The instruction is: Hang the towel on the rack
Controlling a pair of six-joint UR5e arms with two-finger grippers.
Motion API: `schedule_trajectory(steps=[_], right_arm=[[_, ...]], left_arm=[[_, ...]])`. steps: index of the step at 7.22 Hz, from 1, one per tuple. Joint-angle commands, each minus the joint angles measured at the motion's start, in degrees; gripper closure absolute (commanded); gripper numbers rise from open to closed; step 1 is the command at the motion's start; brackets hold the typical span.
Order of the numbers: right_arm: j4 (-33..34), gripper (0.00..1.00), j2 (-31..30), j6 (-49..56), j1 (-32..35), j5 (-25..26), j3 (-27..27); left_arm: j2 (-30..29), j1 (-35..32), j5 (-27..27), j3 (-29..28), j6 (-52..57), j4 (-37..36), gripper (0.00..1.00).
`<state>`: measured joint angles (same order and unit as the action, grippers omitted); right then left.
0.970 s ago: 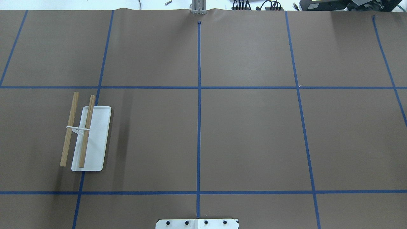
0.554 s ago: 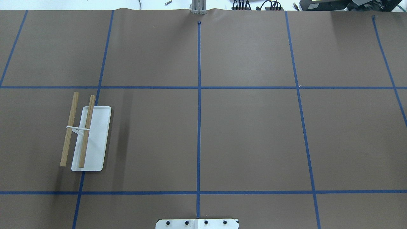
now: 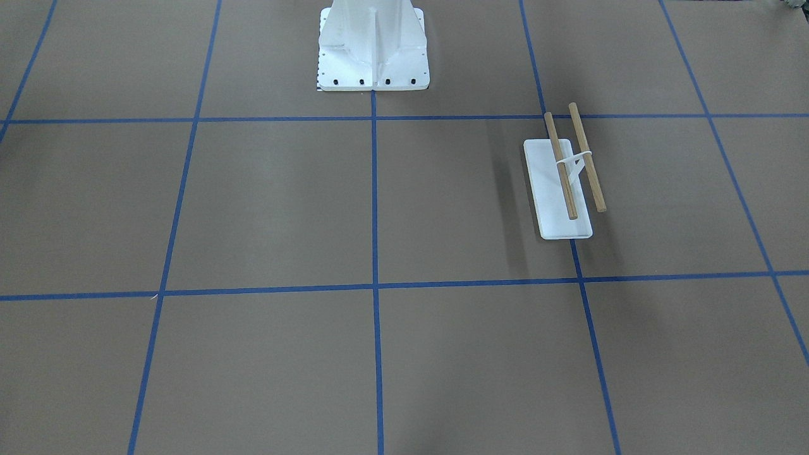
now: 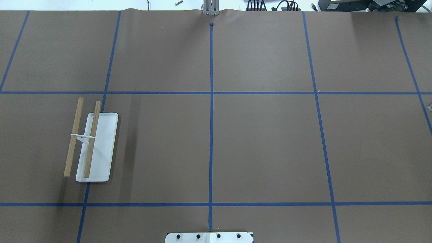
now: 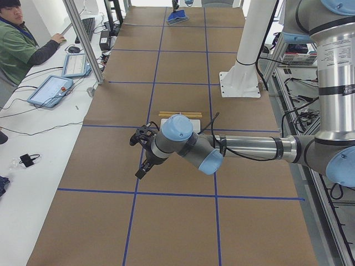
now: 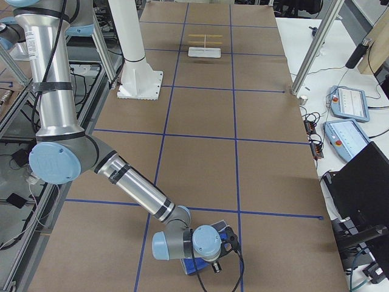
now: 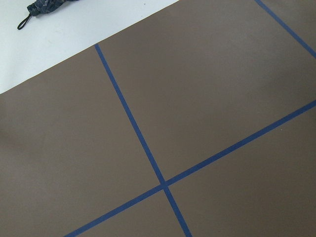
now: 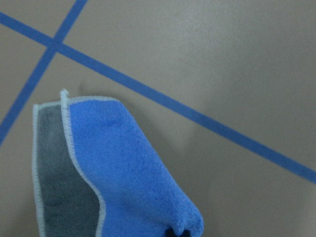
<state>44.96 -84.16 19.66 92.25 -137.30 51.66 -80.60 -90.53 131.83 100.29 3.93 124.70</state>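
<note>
Right gripper [image 8: 177, 232] pinches the one towel [image 8: 123, 163] near the table [image 4: 263, 152] end, with open surface stretching away to the one far rack [image 4: 91, 141]; left gripper [image 5: 141, 169] open or closed, cannot tell.

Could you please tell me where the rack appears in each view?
Front-facing: rack right of centre.
Overhead: left side.
Exterior left: centre.
Exterior right: top centre.
Left wrist: absent.
Right wrist: absent.
Shared landmark: white pedestal.

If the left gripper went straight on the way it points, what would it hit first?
Most likely the bare table, near a tape cross. The left gripper points down at it, and its wrist view shows nothing in between, though depth is hard to judge.
</note>
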Motion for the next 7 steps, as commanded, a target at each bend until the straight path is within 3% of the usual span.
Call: schedule_trajectory(steps=[1, 3, 7], right_arm=[[6.9, 1.0, 0.5, -0.2, -0.1, -2.9, 12.3], [17.7, 1.0, 0.6, -2.8, -0.1, -4.4, 25.1], [18.2, 1.0, 2.4, -10.7, -11.3, -5.0, 45.1]], left_arm=[[-0.1, 0.0, 0.0, 0.0, -0.1, -0.1, 0.01], [-0.2, 0.0, 0.0, 0.0, -0.2, -0.2, 0.01], [-3.4, 1.9, 0.2, 0.3, -8.8, -0.2, 0.01]])
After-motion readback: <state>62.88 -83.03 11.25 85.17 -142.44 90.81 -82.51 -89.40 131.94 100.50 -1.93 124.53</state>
